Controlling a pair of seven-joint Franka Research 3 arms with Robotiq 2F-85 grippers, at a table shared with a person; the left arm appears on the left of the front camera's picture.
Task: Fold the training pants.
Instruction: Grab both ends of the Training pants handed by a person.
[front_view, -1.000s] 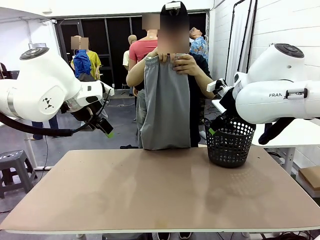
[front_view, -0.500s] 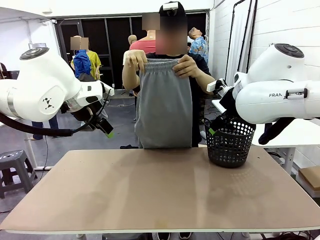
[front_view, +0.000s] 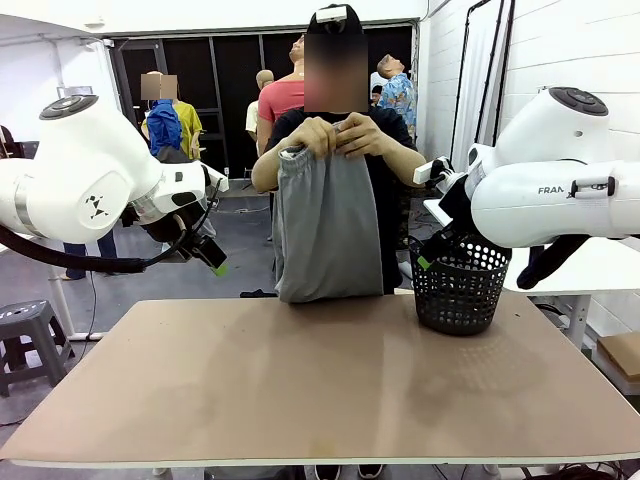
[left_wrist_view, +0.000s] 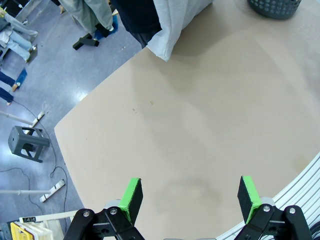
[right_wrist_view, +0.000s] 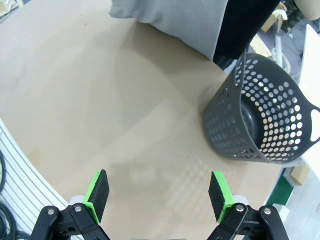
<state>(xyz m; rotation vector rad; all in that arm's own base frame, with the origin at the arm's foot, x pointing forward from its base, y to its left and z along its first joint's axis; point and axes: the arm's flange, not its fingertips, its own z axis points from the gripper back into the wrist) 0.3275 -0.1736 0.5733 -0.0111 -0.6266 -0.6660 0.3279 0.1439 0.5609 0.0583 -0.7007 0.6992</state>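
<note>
A person at the far side of the table holds the light grey training pants up by the waistband, both hands close together at chest height. The pants hang down to the table's far edge; their lower end also shows as the pants and the pants in the wrist views. My left gripper hovers above the table's left side, open and holding nothing, with its green pads wide apart. My right gripper hangs by the basket, also open and holding nothing, with its pads spread.
A dark perforated basket stands on the table at the far right, seen also as the basket. The tan table top stretches bare in front of both arms. A grey stool stands on the floor beside the table.
The person spread the waistband wide, then brought both hands together, so the pants now hang narrower and doubled. Neither arm has moved.
</note>
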